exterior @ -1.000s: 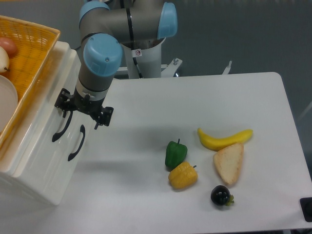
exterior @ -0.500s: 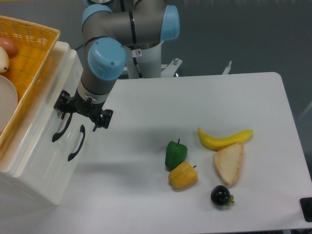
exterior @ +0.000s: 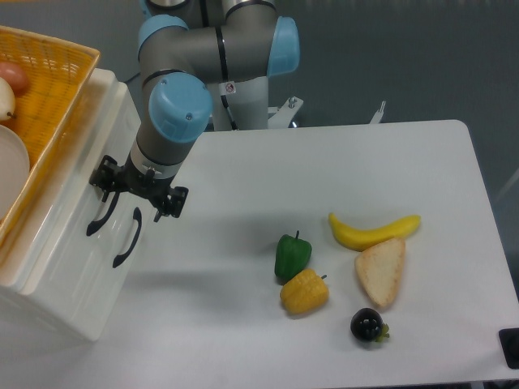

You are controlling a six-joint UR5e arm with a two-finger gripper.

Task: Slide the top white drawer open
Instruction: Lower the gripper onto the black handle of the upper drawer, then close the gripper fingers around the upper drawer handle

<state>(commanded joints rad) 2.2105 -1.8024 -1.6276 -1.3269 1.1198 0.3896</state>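
Produce lies nearest the camera, well right of the gripper [exterior: 136,190]: a dark berry [exterior: 368,325], a yellow pepper [exterior: 304,292], a bread slice [exterior: 381,271], a green pepper [exterior: 292,256] and a banana [exterior: 374,232], none displaced since the earlier frames. The lower white drawer [exterior: 77,267] sits below the gripper, closed. The top white drawer [exterior: 73,190], directly at the gripper, shows no visible opening. Gripper fingers straddle the upper black handle [exterior: 101,215], one each side; they are open, not clenched on it. Over the last second the arm's blue elbow cap [exterior: 178,109] has shifted slightly right and the gripper marginally down. An orange basket [exterior: 49,89] stands on the cabinet behind.
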